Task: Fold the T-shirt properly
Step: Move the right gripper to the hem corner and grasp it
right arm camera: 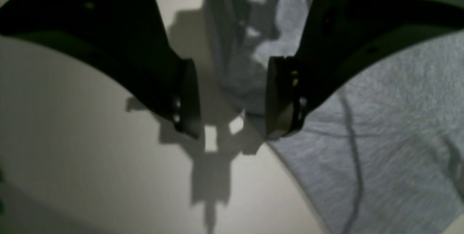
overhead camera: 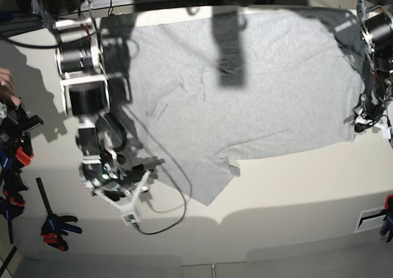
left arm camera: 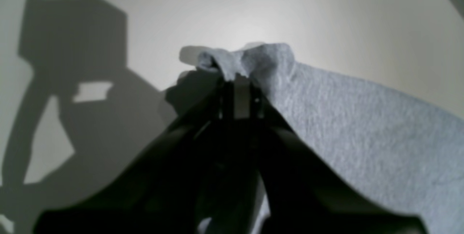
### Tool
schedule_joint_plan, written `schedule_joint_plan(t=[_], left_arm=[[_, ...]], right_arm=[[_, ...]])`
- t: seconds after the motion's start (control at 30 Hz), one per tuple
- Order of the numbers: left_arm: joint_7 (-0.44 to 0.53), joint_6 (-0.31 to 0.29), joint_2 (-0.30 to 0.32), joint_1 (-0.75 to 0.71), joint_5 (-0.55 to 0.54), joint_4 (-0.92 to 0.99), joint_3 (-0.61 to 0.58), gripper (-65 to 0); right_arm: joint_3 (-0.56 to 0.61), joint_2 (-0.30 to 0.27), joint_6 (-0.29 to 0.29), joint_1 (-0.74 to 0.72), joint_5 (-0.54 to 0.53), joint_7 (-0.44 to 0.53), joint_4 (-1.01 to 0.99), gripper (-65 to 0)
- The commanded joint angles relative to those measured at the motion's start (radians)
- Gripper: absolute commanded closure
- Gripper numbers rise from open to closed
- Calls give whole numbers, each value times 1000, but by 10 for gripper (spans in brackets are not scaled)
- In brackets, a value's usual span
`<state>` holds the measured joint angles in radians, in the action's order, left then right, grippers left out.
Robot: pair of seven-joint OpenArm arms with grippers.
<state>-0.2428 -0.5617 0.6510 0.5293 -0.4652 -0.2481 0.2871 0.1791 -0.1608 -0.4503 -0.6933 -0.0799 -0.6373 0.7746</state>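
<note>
1. T-shirt (overhead camera: 245,88): light heather-grey, spread plain side up across the far half of the white table (overhead camera: 295,186), mostly flat w/ a few wrinkles near its middle. No print shows from where you look.
2. One sleeve (overhead camera: 215,183) sticks out toward the near edge, just beside the right arm's black cable (overhead camera: 172,210).
3. Left gripper (left arm camera: 235,78): jaws pressed together, pinching a bunched bit of the T-shirt's edge. In the left wrist view you see fabric puckered over the fingertips and draping down to the right.
4. In the base view that grip sits at the shirt's right-hand corner, by the table's right edge; cloth there looks tugged into a small peak.
5. Right gripper (right arm camera: 232,96): jaws spread wide, nothing between the pads. In the right wrist view one pad (right arm camera: 281,96) hangs over the shirt's edge, the other over bare table; can't tell if it touches cloth.
6. Off to the base view's left you've got clamps w/ orange-and-blue handles (overhead camera: 55,229) on the table, well apart from the shirt.
7. A dark shadow bar falls across the shirt's upper middle.
</note>
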Motion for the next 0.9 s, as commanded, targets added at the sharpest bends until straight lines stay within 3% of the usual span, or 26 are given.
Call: schedule_joint_plan(t=[0.0, 0.2, 0.4, 0.63, 0.8, 0.87], left_arm=[[5, -5, 23, 20, 0, -9, 0, 0], [5, -5, 23, 20, 0, -9, 0, 0], [5, -5, 23, 19, 0, -9, 0, 0], [5, -5, 23, 20, -2, -9, 0, 0], [4, -8, 23, 21, -51, -10, 0, 0], [4, -17, 23, 23, -64, -11, 0, 0]], right_arm=[[-3, 20, -4, -61, 28, 51, -51, -280], [-3, 90, 2, -149, 139, 233, -319, -280], [-3, 77, 45, -107, 212, 367, -357, -280], [-3, 56, 38, -16, 208, 380, -359, -270], [-3, 56, 38, 18, 216, 394, -358, -119], [-3, 55, 39, 15, 220, 394, -351, -18]])
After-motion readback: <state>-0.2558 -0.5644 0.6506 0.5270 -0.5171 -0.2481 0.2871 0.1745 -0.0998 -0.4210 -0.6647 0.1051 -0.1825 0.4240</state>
